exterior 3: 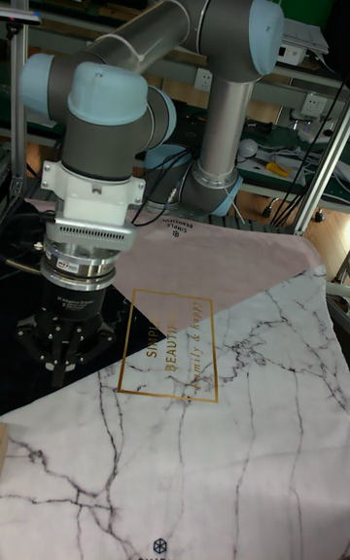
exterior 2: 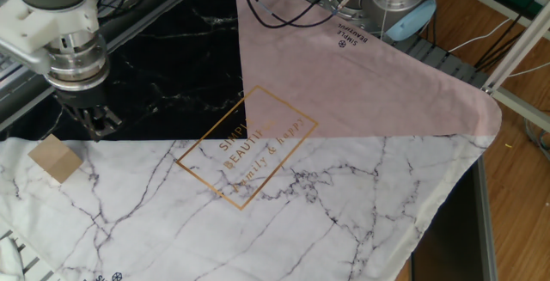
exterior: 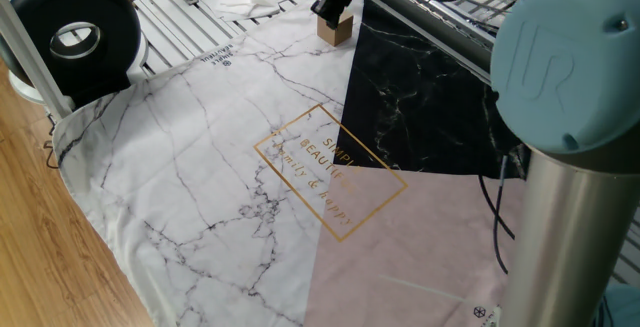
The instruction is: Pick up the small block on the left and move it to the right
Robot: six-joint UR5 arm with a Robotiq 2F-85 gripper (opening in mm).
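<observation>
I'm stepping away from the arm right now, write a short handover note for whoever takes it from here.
Tool: nothing held; it hangs near the block, not on it. The fingers are shut.
Block: sits on the white marbled part of the cloth, next to the black part, at the far left end. Not picked up.
Done: only the approach toward the block.
Left: line the tool up over the block, lower, grip, lift, carry it to the right side, set it down.
</observation>
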